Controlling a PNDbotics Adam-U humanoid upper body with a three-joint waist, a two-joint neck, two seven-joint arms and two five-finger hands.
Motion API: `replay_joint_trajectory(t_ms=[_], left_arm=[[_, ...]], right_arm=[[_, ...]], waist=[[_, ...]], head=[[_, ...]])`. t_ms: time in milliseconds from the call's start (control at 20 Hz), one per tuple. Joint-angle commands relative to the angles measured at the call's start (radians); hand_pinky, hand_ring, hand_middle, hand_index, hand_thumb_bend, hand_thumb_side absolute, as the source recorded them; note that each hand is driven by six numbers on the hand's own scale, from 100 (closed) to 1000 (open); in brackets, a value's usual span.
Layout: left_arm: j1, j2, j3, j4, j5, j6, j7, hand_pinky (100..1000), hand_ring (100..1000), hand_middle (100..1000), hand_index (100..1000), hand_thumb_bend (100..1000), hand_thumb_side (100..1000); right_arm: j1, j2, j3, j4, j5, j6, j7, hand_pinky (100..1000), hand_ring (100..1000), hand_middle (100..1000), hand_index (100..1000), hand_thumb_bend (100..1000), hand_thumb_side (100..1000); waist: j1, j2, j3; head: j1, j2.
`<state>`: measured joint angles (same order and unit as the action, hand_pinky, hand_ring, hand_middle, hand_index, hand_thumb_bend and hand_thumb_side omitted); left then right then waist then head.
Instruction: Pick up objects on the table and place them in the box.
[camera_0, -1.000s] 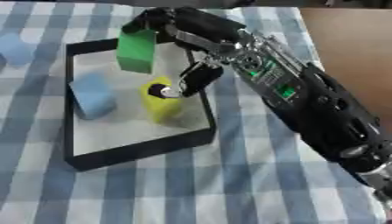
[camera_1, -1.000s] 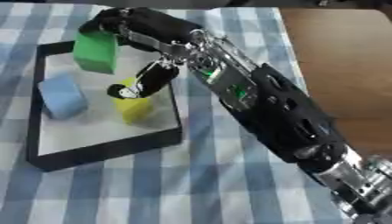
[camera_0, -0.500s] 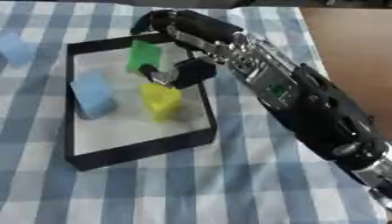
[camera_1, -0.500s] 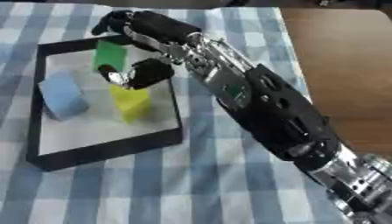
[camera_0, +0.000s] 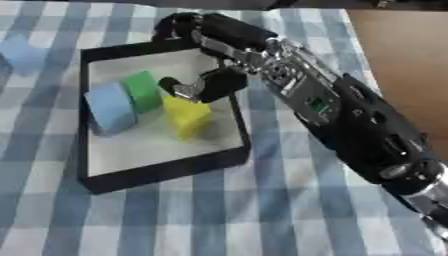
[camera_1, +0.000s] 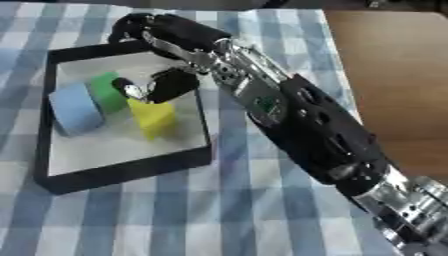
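Now our right hand (camera_0: 210, 82) hovers with fingers relaxed, holding nothing, over the shallow black box (camera_0: 157, 172). Near its left wall the green block (camera_0: 142, 90) lies between a blue block (camera_0: 110, 106) and a yellow block (camera_0: 186, 115). Next we'd withdraw and seek another object.

1. Tablecloth (camera_0: 262, 210): blue-and-white check.
2. Box (camera_0: 162, 172): black walls, white floor.
3. Blocks in box: light blue block (camera_0: 111, 106), green block (camera_0: 143, 90), yellow block (camera_0: 188, 116).
4. Another light blue block (camera_0: 19, 52), upper left of frame.
5. Right hand (camera_0: 206, 86): black, silver joints.
6. Bare tabletop (camera_0: 402, 60), upper right: brown.
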<state>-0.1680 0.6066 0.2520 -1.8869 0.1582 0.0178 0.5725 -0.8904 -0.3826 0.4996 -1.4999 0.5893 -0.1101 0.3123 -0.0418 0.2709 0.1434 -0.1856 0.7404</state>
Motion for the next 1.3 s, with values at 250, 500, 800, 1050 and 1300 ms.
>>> replay_joint_trajectory(t_ms=[250, 500, 800, 1050, 1300], left_arm=[[0.002, 0.026, 0.013, -0.014, 0.0, -0.002, -0.002, 655, 742, 709, 814, 438, 580], [0.019, 0.026, 0.017, -0.01, -0.006, 0.0, 0.0, 654, 740, 707, 813, 443, 578], [0.028, 0.027, 0.019, -0.009, -0.01, 0.002, 0.0, 654, 741, 707, 813, 444, 579], [0.031, 0.026, 0.021, -0.01, -0.011, 0.002, 0.001, 654, 741, 707, 814, 444, 580], [0.029, 0.025, 0.019, -0.01, -0.009, 0.002, -0.001, 652, 754, 717, 813, 445, 581]], right_arm=[[-0.016, -0.029, -0.028, -0.056, -0.065, 0.054, -0.047, 899, 832, 845, 880, 100, 307], [-0.007, -0.126, -0.061, -0.261, -0.288, 0.129, -0.08, 883, 805, 825, 854, 100, 100], [0.052, -0.296, -0.157, -0.486, -0.481, 0.18, -0.01, 894, 829, 845, 860, 100, 100], [0.145, -0.421, -0.244, -0.5, -0.596, 0.104, 0.003, 900, 843, 861, 866, 100, 100], [0.226, -0.519, -0.315, -0.5, -0.638, 0.051, 0.019, 900, 850, 861, 868, 100, 100]], waist=[[0.016, -0.014, -0.003], [0.017, -0.024, -0.024], [0.015, -0.032, -0.052], [0.014, -0.032, -0.065], [0.012, -0.026, -0.07]], head=[[0.004, -0.005], [0.019, 0.007], [0.038, 0.018], [0.026, 0.028], [0.016, 0.022]])
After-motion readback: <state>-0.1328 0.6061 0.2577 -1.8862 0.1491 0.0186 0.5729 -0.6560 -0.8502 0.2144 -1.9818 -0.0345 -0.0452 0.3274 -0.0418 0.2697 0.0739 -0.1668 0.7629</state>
